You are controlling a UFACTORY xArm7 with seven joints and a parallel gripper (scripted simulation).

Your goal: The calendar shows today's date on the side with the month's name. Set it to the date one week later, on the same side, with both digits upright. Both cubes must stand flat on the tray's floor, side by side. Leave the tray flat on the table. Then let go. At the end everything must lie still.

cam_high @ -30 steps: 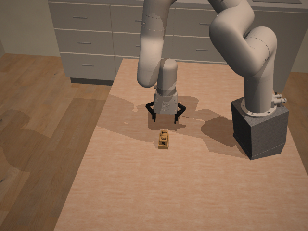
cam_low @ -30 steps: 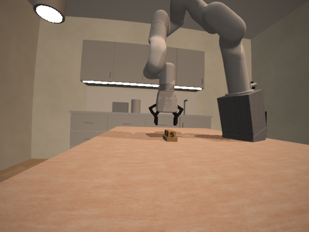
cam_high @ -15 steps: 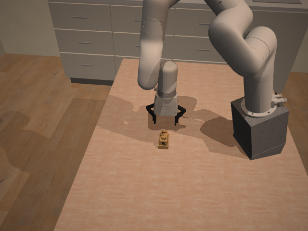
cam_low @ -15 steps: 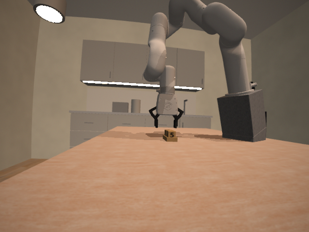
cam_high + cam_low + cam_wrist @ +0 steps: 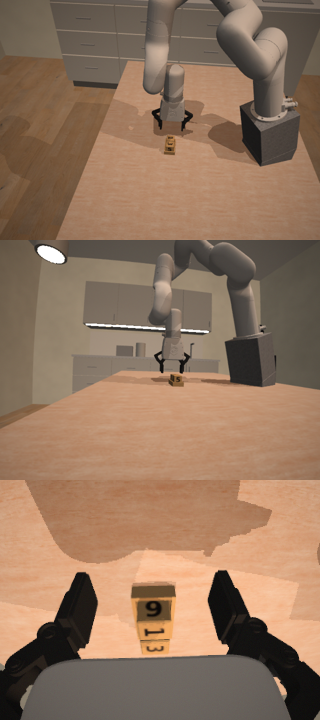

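Observation:
The small wooden calendar tray (image 5: 169,153) (image 5: 176,384) lies flat on the table (image 5: 180,196), with two digit cubes standing in it in a row. The far cube (image 5: 170,138) (image 5: 154,631) shows 1 on top and 9 on its end face. The near cube (image 5: 170,146) (image 5: 177,379) (image 5: 154,648) shows 3 on top and 5 on its end face. I cannot make out the side with the month's name. My gripper (image 5: 171,128) (image 5: 171,372) (image 5: 152,585) is open and empty. It points down, a little above the table, just beyond the far end of the calendar.
The arm's dark base block (image 5: 270,134) (image 5: 250,358) stands on the table to the right of the calendar. Grey drawer cabinets (image 5: 87,43) line the wall behind the table. The table's left edge drops to a wooden floor (image 5: 38,116).

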